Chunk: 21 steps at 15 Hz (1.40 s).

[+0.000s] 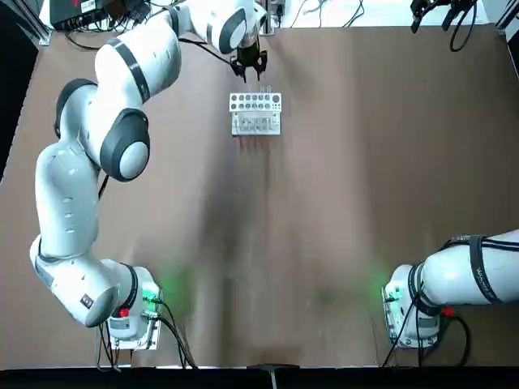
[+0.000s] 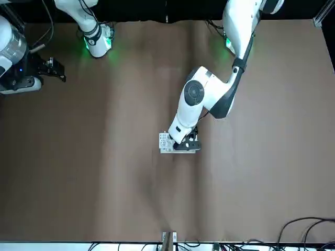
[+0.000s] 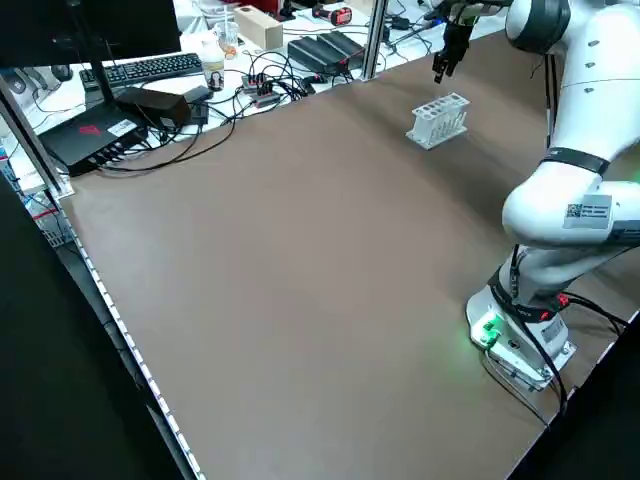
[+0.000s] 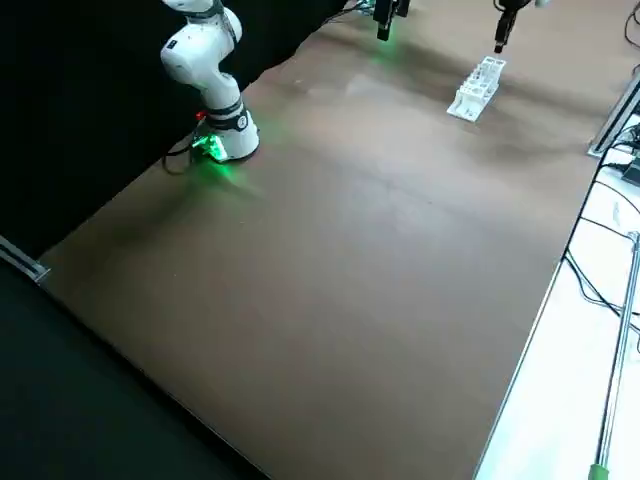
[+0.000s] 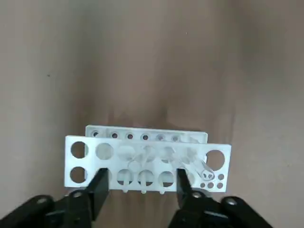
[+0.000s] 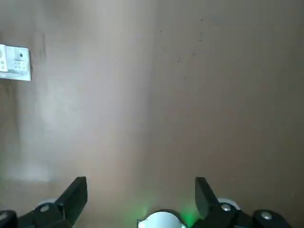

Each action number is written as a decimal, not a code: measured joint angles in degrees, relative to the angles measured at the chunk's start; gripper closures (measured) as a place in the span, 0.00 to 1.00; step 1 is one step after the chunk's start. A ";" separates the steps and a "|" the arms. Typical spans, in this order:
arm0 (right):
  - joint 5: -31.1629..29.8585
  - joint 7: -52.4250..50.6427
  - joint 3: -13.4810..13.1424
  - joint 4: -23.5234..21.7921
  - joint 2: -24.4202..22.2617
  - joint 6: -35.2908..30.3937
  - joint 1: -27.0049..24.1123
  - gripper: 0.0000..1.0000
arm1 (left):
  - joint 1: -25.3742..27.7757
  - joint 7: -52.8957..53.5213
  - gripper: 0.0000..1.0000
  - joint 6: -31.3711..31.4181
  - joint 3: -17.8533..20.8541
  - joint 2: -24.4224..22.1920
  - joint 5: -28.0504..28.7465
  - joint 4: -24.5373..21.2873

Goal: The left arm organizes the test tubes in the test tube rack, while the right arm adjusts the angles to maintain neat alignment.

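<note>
Brown, lightly creased covering lies over the table, and on it, toward the side away from the arm bases, sits the white two-tier test tube rack with round holes in its top plate. Several slender, clear test tubes stand in it, and one more, near an end of the rack, seems to slant. Above the rack, the left arm's black two-finger claw is open, its fingers apart with nothing gripped. The right arm's black claw is also open and empty, well off to its own side of the rack. Judging from this, the step in hand is lining up on a tube, with the organizing unfinished. Next, the left claw would need to centre on one tube, lower and close gently; clear walls are hard to judge, and a slight sideways error could knock a neighbour or shift the light-looking rack. Angle adjustment by the right arm would require bringing its claw in.
</note>
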 joint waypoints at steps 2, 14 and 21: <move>0.00 0.00 0.00 0.01 0.00 0.00 0.00 0.00 | 1.08 -0.06 0.18 -1.79 0.05 -1.69 0.00 0.65; 5.63 0.02 0.73 -0.52 3.95 0.61 10.87 0.00 | 23.25 24.27 0.00 -26.89 0.32 -24.19 0.01 1.05; 16.84 3.75 0.74 -0.47 9.20 8.66 17.21 0.00 | 32.42 33.35 0.00 -28.94 0.25 -27.89 0.02 0.81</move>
